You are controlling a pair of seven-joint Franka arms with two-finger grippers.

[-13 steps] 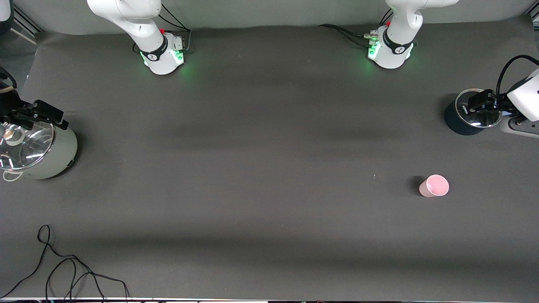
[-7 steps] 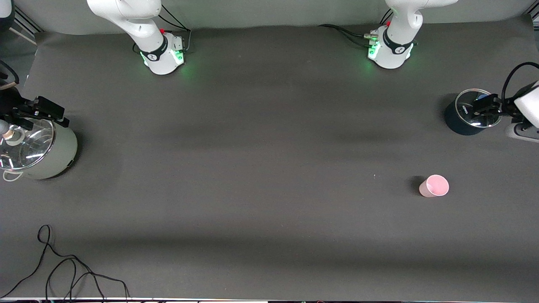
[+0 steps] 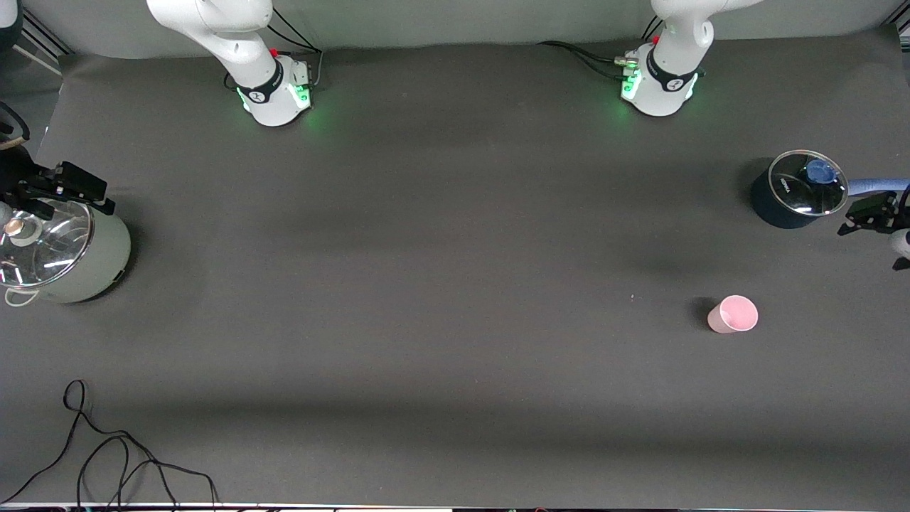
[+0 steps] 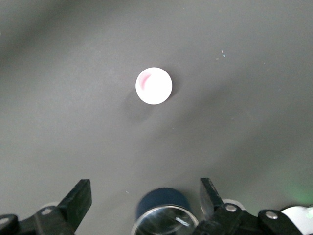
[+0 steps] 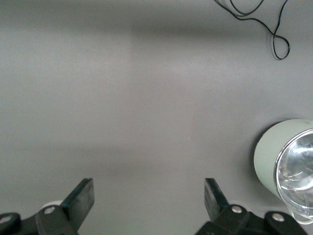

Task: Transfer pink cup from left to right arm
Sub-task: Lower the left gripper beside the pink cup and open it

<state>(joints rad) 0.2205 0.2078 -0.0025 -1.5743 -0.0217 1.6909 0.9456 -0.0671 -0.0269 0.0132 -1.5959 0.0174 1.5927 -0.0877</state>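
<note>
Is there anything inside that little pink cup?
The pink cup stands upright with its mouth open. The front view shows only a bare pink inside, and the left wrist view, looking into it from above, shows nothing in it either.

Evenly lit from overhead, moderately bright, with soft darker bands running across the grey worktop (image 3: 455, 284). Green glow spilling from status lights at both arm bases onto the surface nearby. Short soft shadow beside the pink cup (image 3: 733, 314), toward the right arm's end. Bright glare on the glass lids of the grey-green pot (image 3: 64, 249) and dark blue pot (image 3: 793, 192). Cup washed out almost white in the left wrist view. Pincer fingers (image 4: 78, 200) slightly soft at close range.
</note>
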